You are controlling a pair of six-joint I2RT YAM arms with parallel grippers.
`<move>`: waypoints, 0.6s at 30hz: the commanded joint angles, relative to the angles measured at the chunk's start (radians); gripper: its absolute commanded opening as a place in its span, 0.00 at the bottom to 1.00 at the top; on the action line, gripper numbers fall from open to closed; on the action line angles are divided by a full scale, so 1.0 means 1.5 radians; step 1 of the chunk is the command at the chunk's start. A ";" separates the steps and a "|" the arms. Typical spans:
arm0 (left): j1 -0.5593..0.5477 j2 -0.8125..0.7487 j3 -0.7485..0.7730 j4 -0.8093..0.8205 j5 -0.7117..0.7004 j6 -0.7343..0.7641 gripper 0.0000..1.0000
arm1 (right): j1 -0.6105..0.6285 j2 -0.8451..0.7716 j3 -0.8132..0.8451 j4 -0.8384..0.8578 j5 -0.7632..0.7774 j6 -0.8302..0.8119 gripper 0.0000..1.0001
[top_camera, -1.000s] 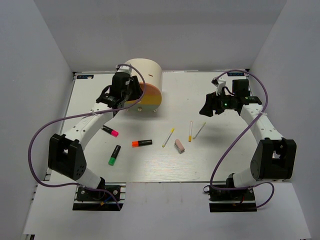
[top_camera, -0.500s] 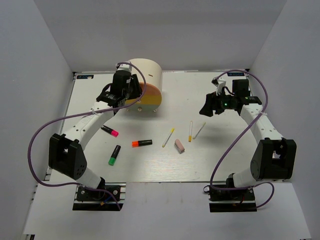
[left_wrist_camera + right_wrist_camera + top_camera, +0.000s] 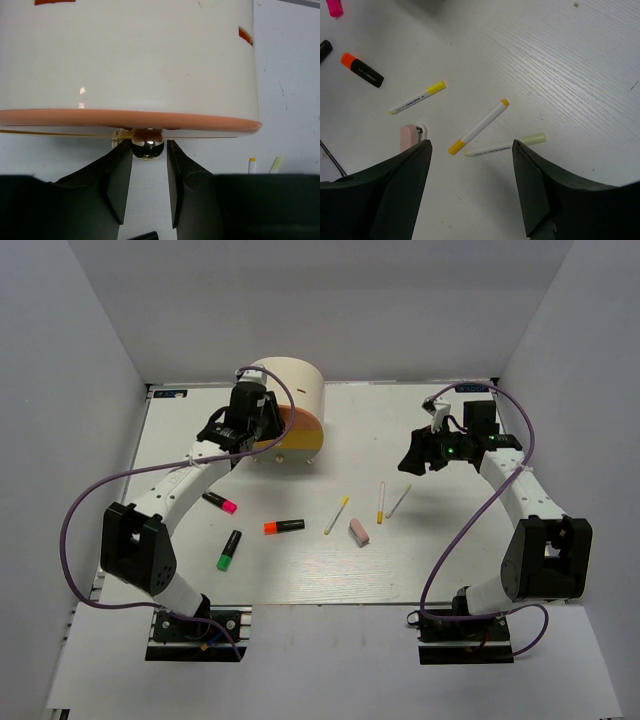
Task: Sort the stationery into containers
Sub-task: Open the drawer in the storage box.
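The cream cabinet stands at the back left, its orange drawer above its yellow drawer. My left gripper is at the drawer front. In the left wrist view its narrowly open jaws flank the orange drawer's shiny round knob, with a sliver of gap on the right. On the table lie the pink, green and orange-red highlighters, three white sticks and the pink stapler. My right gripper hovers wide open and empty above the sticks.
White walls close the table on the left, back and right. The right wrist view shows the stapler by my left fingertip, all three sticks and the orange-red highlighter. Purple cables loop beside both arms.
My left gripper has barely moved. My right gripper has shifted very slightly. The stationery has not moved.
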 commanded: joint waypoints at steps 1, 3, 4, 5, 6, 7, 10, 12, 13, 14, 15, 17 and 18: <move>-0.002 -0.002 0.024 -0.004 -0.004 -0.009 0.44 | 0.000 -0.012 -0.003 0.015 -0.007 -0.004 0.72; -0.002 -0.002 0.024 0.003 -0.010 -0.009 0.40 | -0.002 -0.013 -0.005 0.016 -0.008 -0.005 0.72; -0.002 -0.002 0.024 0.003 -0.010 -0.009 0.34 | -0.003 -0.014 -0.006 0.018 -0.007 -0.005 0.72; -0.002 -0.002 0.024 0.003 -0.010 -0.009 0.31 | -0.001 -0.013 -0.007 0.017 -0.008 -0.005 0.72; -0.002 -0.002 0.024 0.003 -0.010 -0.009 0.27 | -0.001 -0.016 -0.007 0.018 -0.007 -0.004 0.72; -0.002 -0.002 0.024 0.003 -0.010 -0.009 0.25 | -0.003 -0.015 -0.008 0.017 -0.007 -0.004 0.72; -0.002 -0.002 0.017 0.010 -0.004 -0.009 0.21 | -0.002 -0.012 -0.009 0.017 -0.008 -0.004 0.72; -0.002 -0.018 0.001 0.017 0.003 -0.009 0.18 | -0.003 -0.017 -0.011 0.018 -0.009 -0.005 0.72; -0.002 -0.018 0.001 0.023 0.003 -0.009 0.16 | -0.001 -0.016 -0.011 0.015 -0.009 -0.004 0.72; -0.002 -0.027 -0.006 0.023 0.003 -0.009 0.14 | -0.001 -0.016 -0.011 0.017 -0.010 -0.004 0.72; -0.002 -0.027 -0.012 0.023 0.009 -0.009 0.14 | -0.001 -0.015 -0.012 0.017 -0.010 -0.004 0.72; -0.002 -0.047 -0.019 0.023 0.017 -0.009 0.12 | -0.001 -0.017 -0.013 0.017 -0.010 -0.004 0.72; -0.002 -0.053 -0.019 0.023 0.017 -0.009 0.12 | -0.001 -0.015 -0.012 0.017 -0.011 -0.004 0.72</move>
